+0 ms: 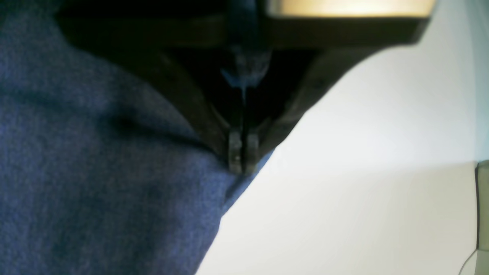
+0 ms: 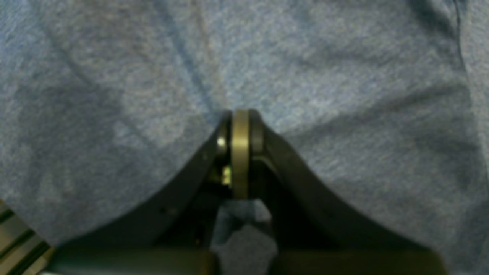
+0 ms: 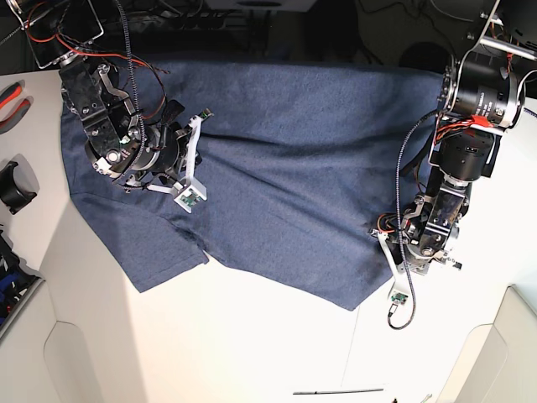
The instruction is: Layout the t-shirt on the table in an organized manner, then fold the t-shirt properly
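Note:
The slate-blue t-shirt (image 3: pixel 294 159) lies spread across the white table (image 3: pixel 268 336), plain side up, one sleeve (image 3: pixel 147 248) pointing to the lower left. My left gripper (image 1: pixel 243 157) is shut at the shirt's right edge (image 1: pixel 114 172), with blue fabric pinched between its fingers and bare table beside it. In the base view that arm (image 3: pixel 432 227) stands over the shirt's right side. My right gripper (image 2: pixel 240 114) is shut too, held a little above the table with fabric bunched between its fingers. Its arm (image 3: pixel 138 151) sits over the shirt near the left shoulder.
A red-handled tool (image 3: pixel 10 99) and a black round object (image 3: pixel 13 189) lie at the far left. Raised white corner panels stand at the lower left (image 3: pixel 75 361) and lower right (image 3: pixel 508 353). A thin dark rod (image 3: pixel 336 391) lies near the front edge.

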`<state>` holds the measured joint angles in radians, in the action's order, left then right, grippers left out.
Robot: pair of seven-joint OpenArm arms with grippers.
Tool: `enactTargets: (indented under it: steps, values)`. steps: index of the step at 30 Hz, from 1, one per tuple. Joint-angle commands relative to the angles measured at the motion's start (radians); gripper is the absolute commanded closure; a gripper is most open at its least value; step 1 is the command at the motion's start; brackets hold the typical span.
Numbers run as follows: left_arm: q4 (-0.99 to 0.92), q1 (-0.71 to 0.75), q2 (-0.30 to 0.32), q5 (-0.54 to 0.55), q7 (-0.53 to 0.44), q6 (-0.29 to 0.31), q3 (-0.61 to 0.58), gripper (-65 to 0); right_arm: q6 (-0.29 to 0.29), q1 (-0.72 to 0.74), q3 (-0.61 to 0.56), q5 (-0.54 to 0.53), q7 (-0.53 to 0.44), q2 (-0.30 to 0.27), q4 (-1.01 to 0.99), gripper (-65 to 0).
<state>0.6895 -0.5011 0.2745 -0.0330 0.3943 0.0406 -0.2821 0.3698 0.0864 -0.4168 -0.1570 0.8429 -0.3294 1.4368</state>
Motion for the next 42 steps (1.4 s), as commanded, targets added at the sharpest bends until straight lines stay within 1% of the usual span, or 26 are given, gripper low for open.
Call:
enactTargets:
  steps: [1, 6, 42]
  values:
    - [0.008, -0.025, 0.008, -0.001, -0.004, 0.002, 0.002, 0.0, -0.008, 0.006, 0.002, 0.014, 0.029, -0.006, 0.001, 0.0]
    - [0.008, -0.025, 0.008, -0.001, 0.003, 0.032, 0.002, 0.0, -0.008, 0.007, 0.002, 0.014, 0.029, -0.006, 0.001, 0.0]
    - [0.008, -0.025, 0.008, -0.009, 0.006, 0.032, 0.002, 0.0, -0.008, 0.007, 0.002, 0.014, 0.028, -0.006, 0.001, 0.0]
